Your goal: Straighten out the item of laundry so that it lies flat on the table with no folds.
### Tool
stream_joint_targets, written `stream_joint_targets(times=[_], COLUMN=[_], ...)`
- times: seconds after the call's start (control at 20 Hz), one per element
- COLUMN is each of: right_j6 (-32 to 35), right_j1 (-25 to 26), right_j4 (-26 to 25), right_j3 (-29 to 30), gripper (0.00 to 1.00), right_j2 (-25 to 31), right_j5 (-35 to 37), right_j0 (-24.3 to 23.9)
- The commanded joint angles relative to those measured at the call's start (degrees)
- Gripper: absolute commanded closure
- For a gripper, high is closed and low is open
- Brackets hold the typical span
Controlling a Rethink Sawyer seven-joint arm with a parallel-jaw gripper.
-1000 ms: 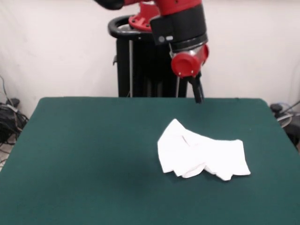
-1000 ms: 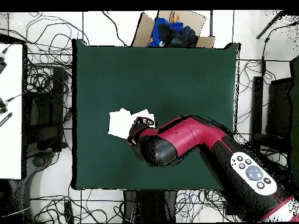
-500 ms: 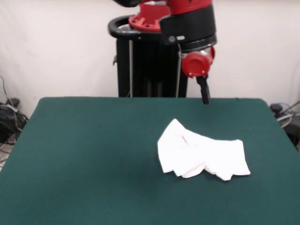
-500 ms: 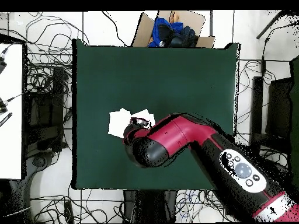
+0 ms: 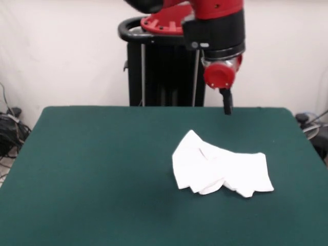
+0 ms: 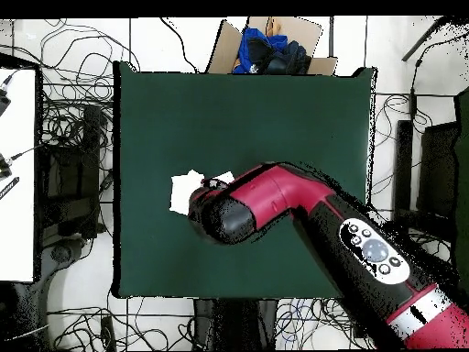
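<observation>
The green table carried the item of laundry, a crumpled, folded white heap lying toward the tabletop's right edge in the front view. The gripper hung well above its far side, holding nothing; how far it was open could not be told. The approach seemed in hand: next, descend onto a loose edge and pull it outward.

Green table — crumpled white laundry
</observation>
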Motion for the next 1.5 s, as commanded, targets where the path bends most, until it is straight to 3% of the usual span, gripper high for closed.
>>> stream_joint_targets(times=[0.05, 0.35, 0.55, 0.65, 0.8, 0.9, 1.25, 1.5], right_j6=[-17.63, -20.52, -18.44, -14.79, -3.39, 4.38, 9.83, 15.69], right_j1=[4.16, 4.93, 5.59, 5.25, 0.97, -1.77, -1.61, -5.07], right_j4=[7.25, 7.36, 8.12, 9.14, 8.6, 8.88, 14.34, 18.7], right_j3=[-12.1, -14.5, -13.67, -12.35, -10.67, -10.06, -8.43, -3.29], gripper=[1.0, 1.0, 1.0, 1.0, 1.0, 1.0, 1.0, 1.0], right_j2=[-0.71, 2.15, 3.89, 4.85, 3.37, -0.91, -5.83, -10.92], right_j5=[21.51, 23.35, 18.43, 13.54, 2.54, -0.26, -10.57, -19.4], right_j0=[-1.63, -4.99, -7.16, -8.47, -10.54, -9.92, -10.5, -10.31])
